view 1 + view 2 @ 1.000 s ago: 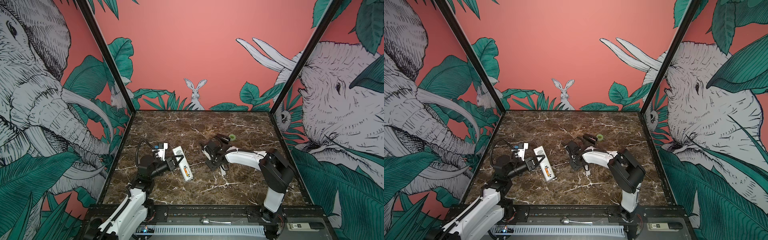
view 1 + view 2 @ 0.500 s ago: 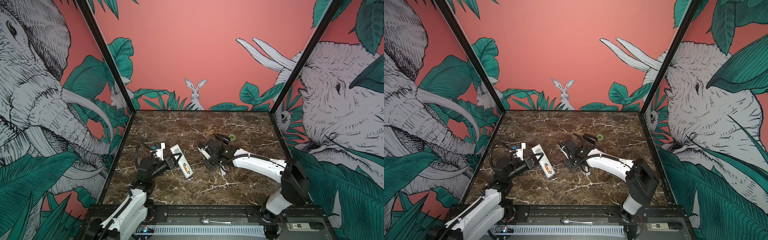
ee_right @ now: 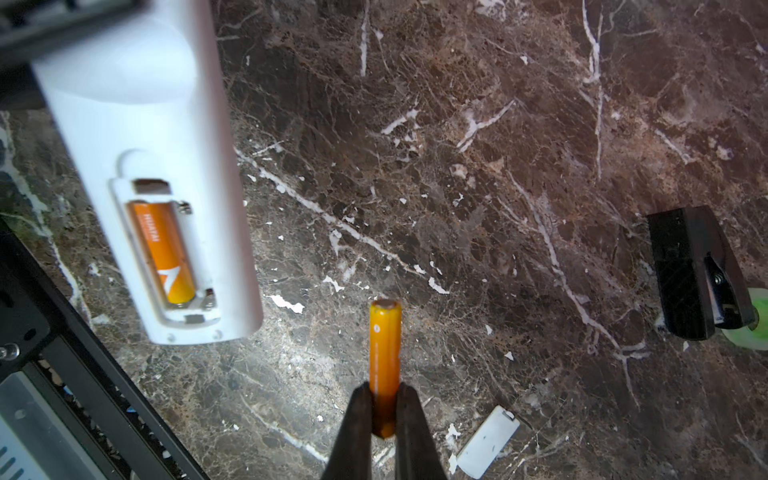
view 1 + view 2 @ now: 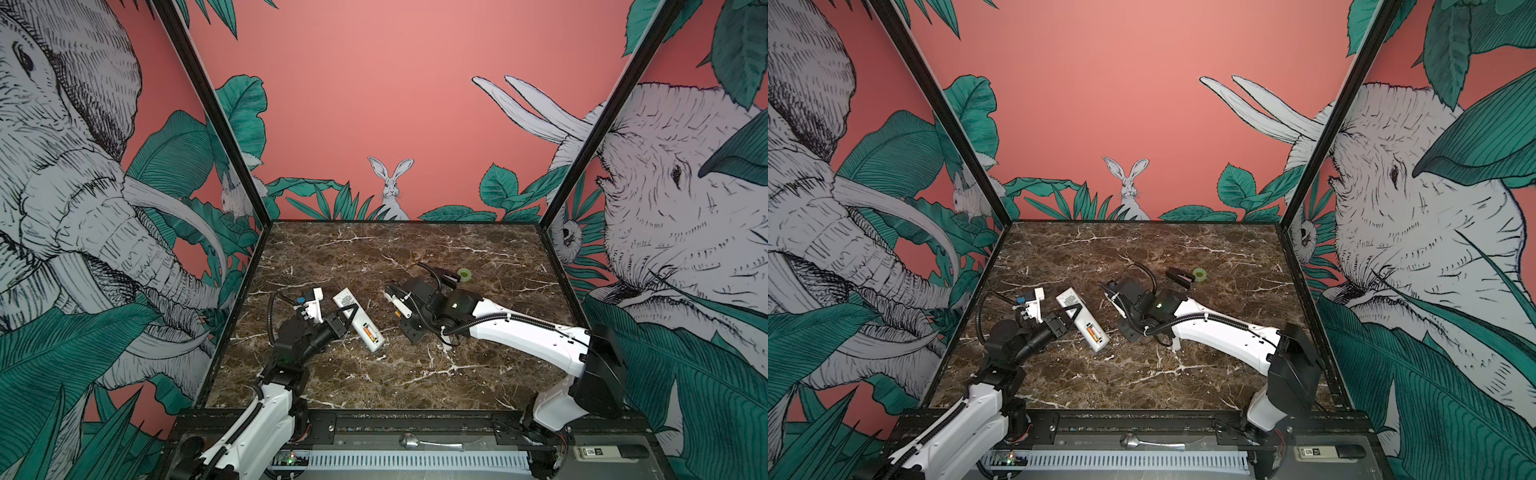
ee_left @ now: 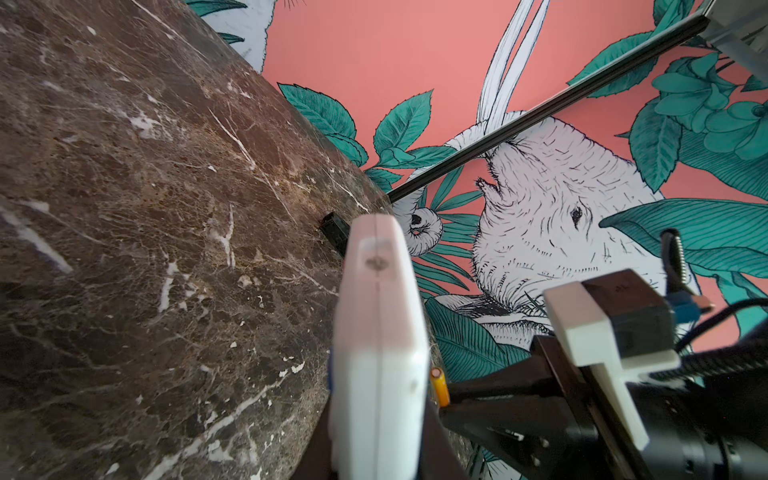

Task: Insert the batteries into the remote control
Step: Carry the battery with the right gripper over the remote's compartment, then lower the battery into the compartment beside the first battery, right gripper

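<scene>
Arms clad in white, jointed in black, looped by ribbed black cables, green light at one wrist.

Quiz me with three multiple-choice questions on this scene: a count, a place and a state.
1. How many batteries sit inside the remote? A) none B) one C) two
2. Where is the white cover? A) on the table B) on the remote C) in a claw
3. The right claw is: A) open B) shut on a loose battery C) shut on the cover
Answers: 1 B, one orange battery fills a slot; 2 A, it lies on the marble; 3 B, it pinches that battery.
</scene>
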`<state>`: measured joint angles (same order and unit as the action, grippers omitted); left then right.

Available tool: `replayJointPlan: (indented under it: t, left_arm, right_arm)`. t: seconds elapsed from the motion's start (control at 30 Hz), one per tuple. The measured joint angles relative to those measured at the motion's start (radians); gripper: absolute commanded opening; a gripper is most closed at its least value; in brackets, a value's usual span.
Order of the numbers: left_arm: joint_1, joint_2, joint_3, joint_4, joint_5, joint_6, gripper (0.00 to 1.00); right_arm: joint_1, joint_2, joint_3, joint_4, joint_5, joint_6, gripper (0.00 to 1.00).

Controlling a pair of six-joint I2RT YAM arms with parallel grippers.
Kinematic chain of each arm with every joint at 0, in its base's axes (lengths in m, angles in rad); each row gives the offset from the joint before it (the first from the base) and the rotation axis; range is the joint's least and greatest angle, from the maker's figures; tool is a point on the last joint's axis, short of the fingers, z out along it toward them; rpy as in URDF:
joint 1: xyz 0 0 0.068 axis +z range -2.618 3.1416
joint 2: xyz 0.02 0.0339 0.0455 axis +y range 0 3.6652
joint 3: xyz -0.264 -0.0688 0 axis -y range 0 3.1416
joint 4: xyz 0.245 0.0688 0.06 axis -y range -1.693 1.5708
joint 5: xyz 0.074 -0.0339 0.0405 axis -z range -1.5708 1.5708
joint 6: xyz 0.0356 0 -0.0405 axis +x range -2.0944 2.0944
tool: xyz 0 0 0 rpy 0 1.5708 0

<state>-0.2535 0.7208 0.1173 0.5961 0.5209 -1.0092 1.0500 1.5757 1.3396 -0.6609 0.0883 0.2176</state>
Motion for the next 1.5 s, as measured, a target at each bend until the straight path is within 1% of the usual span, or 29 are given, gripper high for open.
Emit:
replayJointPlan:
  t: [0.23,0.43,0.7,0.97,1.5]
  left_arm:
    - [0.0,-0.009,-0.018,-0.002,-0.035,-0.013,0.0]
    - [0.0,-0.011,-0.021,-0.002,-0.047,-0.02,0.0]
    - [0.0,-0.015,-0.021,-0.002,-0.053,-0.028,0.0]
    - [0.0,-0.02,-0.023,-0.001,-0.06,-0.041,0.0]
    - [0.0,-0.024,-0.035,0.0,-0.066,-0.047,0.0]
  right_arm:
    - [0.062,0.055,0.117,-0.015,0.0,-0.002,0.0]
    - [0.086,0.135,0.158,-0.04,-0.016,-0.004,0.0]
    - [0.104,0.167,0.208,-0.066,-0.036,-0.003,0.0]
    - [0.12,0.188,0.214,-0.067,-0.055,0.003,0.0]
    - [0.122,0.248,0.236,-0.085,-0.054,0.019,0.0]
